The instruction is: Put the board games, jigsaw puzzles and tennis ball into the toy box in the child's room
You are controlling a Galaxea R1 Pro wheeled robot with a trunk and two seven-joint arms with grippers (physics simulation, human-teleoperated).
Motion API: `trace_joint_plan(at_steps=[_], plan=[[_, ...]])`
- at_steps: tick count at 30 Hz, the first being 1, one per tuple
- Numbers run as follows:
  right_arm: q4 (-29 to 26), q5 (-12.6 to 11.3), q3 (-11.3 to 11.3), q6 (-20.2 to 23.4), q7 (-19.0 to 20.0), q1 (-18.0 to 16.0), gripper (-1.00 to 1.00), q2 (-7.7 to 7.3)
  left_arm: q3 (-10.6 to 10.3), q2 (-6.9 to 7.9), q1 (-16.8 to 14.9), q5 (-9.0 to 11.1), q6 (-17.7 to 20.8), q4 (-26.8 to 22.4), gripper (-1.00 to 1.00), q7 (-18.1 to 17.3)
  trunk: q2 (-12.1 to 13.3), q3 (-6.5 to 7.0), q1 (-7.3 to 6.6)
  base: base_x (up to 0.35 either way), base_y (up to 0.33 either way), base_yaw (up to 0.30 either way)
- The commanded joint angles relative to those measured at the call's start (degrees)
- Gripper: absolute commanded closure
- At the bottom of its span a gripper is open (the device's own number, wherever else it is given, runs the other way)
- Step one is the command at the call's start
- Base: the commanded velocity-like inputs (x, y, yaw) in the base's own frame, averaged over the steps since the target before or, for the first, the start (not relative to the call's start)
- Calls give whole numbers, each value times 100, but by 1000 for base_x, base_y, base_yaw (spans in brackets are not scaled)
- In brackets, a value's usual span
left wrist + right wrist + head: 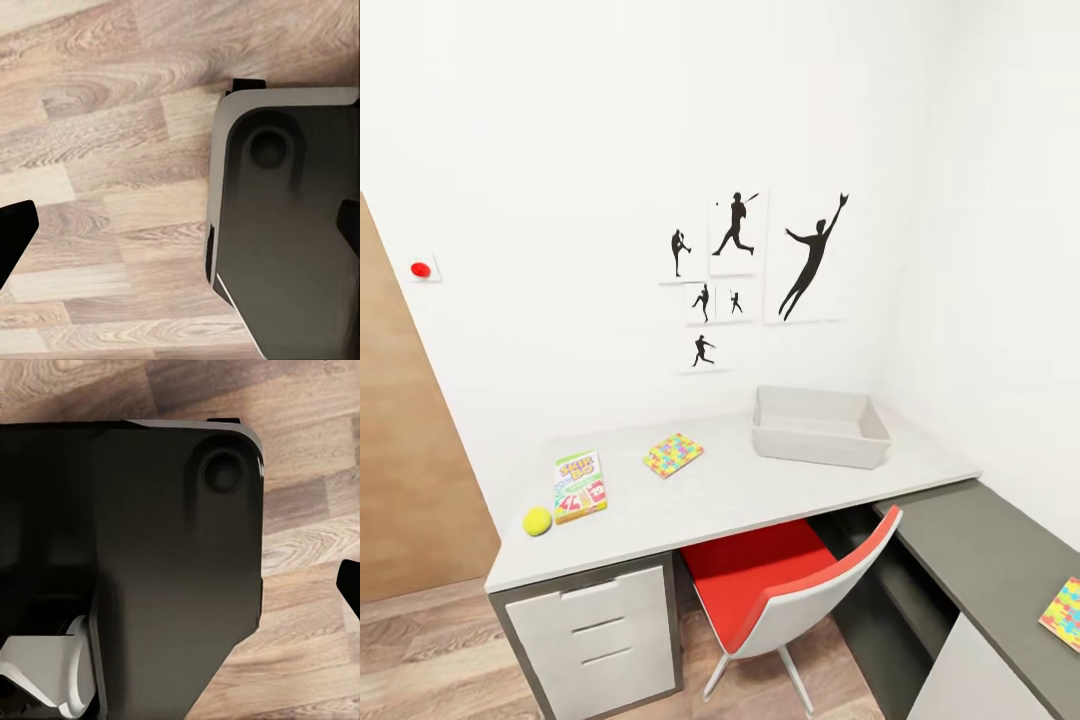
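Head view: a pale tabletop (pixel 760 490) stands against a white wall, with a white three-drawer unit (pixel 600 630) under its left end. At the left end lies the tennis ball (pixel 537 521), just beside the green "SKIP BO" board game (pixel 580 487), which lies flat. Farther along, nearer the wall, rests one multicoloured jigsaw puzzle (pixel 673 454). The light grey toy box (pixel 819 427) sits toward the right end close to the wall, well apart from the puzzle; its visible interior holds nothing. A second puzzle (pixel 1063 613) lies on the lower dark grey side unit (pixel 980 560) at the right, cut by the picture's edge. A red-seated chair (pixel 780 590) with a white shell is tucked partly under the tabletop. Black baseball-player silhouettes (pixel 760 265) hang on the wall above; a brown door (pixel 405 450) and a small red button (pixel 421 269) lie at the left. Left wrist view: the camera looks down on wood-plank floor (pixel 105 187) and the robot's dark base (pixel 292 225); the two dark fingertips (pixel 15 236) show at opposite edges, so the jaws stand wide apart and hold nothing. Right wrist view: the base (pixel 150 547) over the floor (pixel 300 450), with one fingertip (pixel 350 581) at the edge; how far these jaws are open cannot be told.
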Motion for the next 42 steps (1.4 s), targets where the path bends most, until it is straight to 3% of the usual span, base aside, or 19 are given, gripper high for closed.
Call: trace_joint_plan(at_steps=[1,11,16,18,19,22,25,29,32,33,37,39,42], plan=[[0,-8,-5,-24,10,-2,-100,0,8,1,-1,11,19,-9,-100,-6,35,10,-21,0,0,0],[-2,-4,-5,-663,26,-15,-100,-7,29,51,-11,43,21,-182,-100,-118,436,190,-241,0,0,0],[-93,-5,-6,-798,35,-218,-100,2,40,234,-17,68,76,-655,-100,-619,637,280,-351,0,0,0],[-171,-5,-3,-689,33,-386,-100,20,45,333,-18,77,167,-950,-100,-1043,717,315,-395,0,0,0],[-246,-4,-2,-555,31,-504,-100,58,52,400,-18,83,297,-1178,-100,-1320,757,333,-417,0,0,0],[-434,-4,-1,-264,29,-699,-100,130,85,485,-20,92,617,-1579,-100,-1667,877,387,-483,0,0,0],[-715,-2,0,152,28,-884,-100,208,185,535,-21,105,1055,-2070,-100,-1883,998,441,-549,0,0,0],[-1492,-3,0,1059,28,-1102,-100,330,422,570,-23,108,1795,-3024,-100,-2037,1158,513,-636,0,0,0],[-2191,-3,0,1700,25,-1161,-100,407,568,578,-22,109,2265,-3694,-100,-2079,1278,567,-702,0,0,0],[-2702,-4,3,2133,23,-1184,-100,454,664,580,-24,109,2615,-4154,-100,-2097,1318,585,-724,0,0,0],[-3678,-6,7,2857,20,-1207,-100,517,803,579,-26,115,3284,-5031,-100,-2124,1479,657,-812,0,0,0],[-4563,-10,5,3327,19,-1217,-100,544,869,582,-30,119,3778,-5825,-100,-2139,1559,692,-856,0,0,0],[-5205,-30,7,3589,19,-1220,-100,556,891,583,-33,123,4066,-6375,-100,-2144,1679,746,-922,0,0,0]])
